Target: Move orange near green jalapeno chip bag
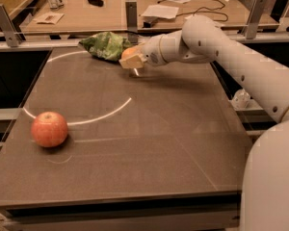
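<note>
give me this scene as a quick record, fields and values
claw: far side of the table, opening around the orange
orange: in the claw, just right of the green chip bag
green chip bag: crumpled, at the table's far edge, left of the claw
apple: near left of the table, far from the other items
table: dark top with a white curved line
task state: orange is close to the bag, being released

Dark tabletop (183, 148), white arc (86, 122); cluttered wooden desk (91, 17) behind.
</note>
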